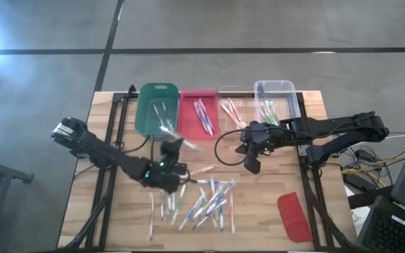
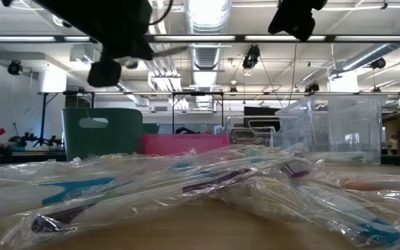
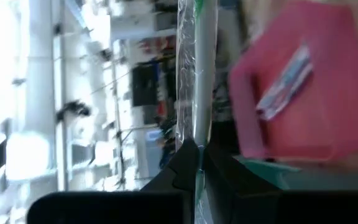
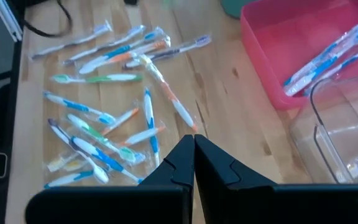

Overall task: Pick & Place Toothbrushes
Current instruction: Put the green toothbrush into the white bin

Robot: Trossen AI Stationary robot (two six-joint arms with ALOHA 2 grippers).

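Observation:
Several wrapped toothbrushes (image 1: 202, 200) lie loose on the wooden table's near middle, and the right wrist view shows the same pile (image 4: 104, 124). More lie in the green bin (image 1: 157, 109), the pink bin (image 1: 199, 112) and the clear bins (image 1: 273, 102). My left gripper (image 1: 171, 149) is raised just near of the green bin, shut on a green-accented toothbrush (image 3: 197, 68). My right gripper (image 1: 252, 163) hangs shut with nothing in it, above the table near of the clear bins. My left gripper pinches the wrapped toothbrush between its two fingers (image 3: 188, 165), at a point near the middle of the brush (image 3: 199, 146). The rest of the brush sticks out on both sides of the fingertips. It is lifted clear of the table, one end (image 1: 194, 147) over the table toward the pink bin.
A flat red lid (image 1: 294, 216) lies at the table's near right. The bins stand in a row along the far edge. Cables (image 1: 223, 144) trail across the table's middle. Bare wood lies between the pile and the bins.

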